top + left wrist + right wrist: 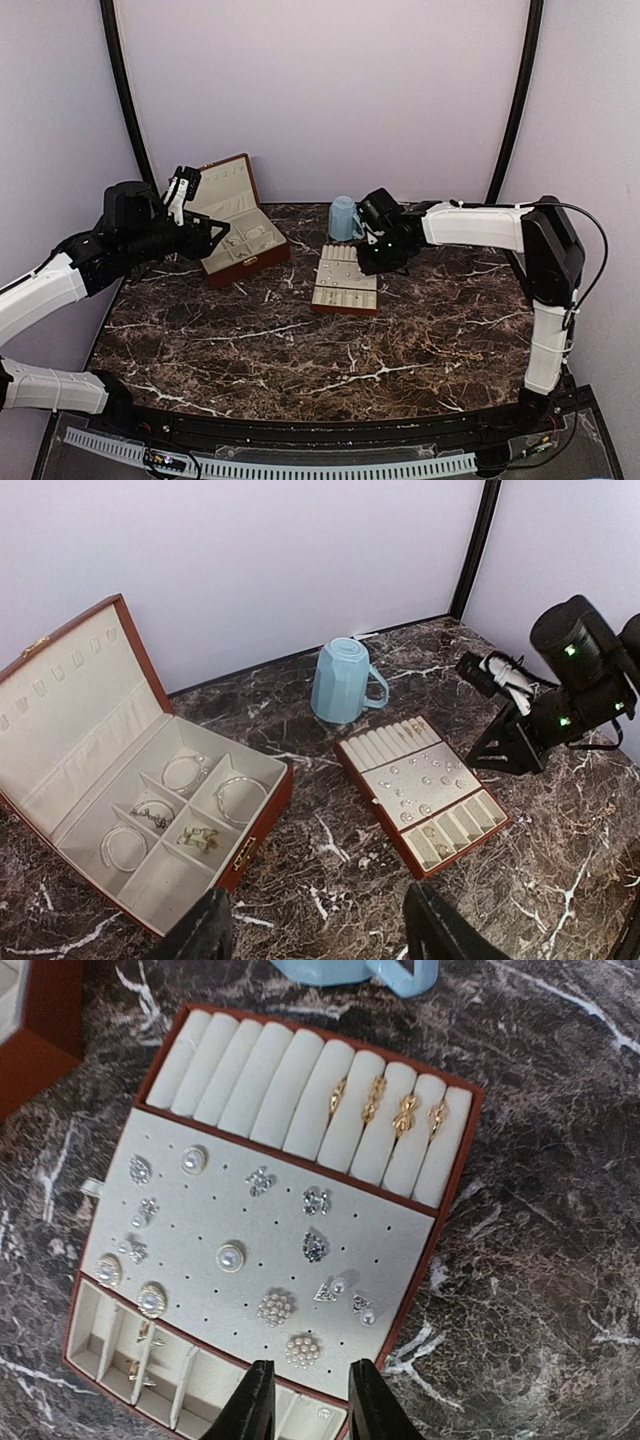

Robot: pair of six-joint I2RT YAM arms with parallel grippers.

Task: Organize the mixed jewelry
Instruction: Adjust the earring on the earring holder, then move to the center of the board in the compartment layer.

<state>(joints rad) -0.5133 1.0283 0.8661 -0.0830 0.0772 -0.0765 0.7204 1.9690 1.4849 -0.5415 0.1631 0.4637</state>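
On the perforated middle panel of the flat cream tray (395, 1245) sits the mixed jewelry (231, 1256): small pearl studs, glittering silvery clusters and a few tiny stones, scattered loosely and apart from one another. Past them, in the padded rolls at the tray's far end, 4 gold rings (372, 1098) stand side by side in the slots toward the right. At the near end, the narrow compartments hold a few more small pieces, too tiny to make out.

The right gripper (312, 1370) hangs above the tray's right edge, pointing down. Its 2 fingers (255, 1405) are a narrow gap apart with nothing between them; the tray shows through the gap.

Just behind the tray stands the blue mug (343, 680), upside down with its handle to the right. To the left of the tray, apart from it, lies the reddish-brown box (268, 815) with its lid raised. Its cream-lined compartments hold thin silvery hoops (240, 798) and some small chain-like pieces.

The left gripper (320, 925) hovers above the marble table (330, 870) by the left end of the box. Its fingers are partly open and it carries nothing.
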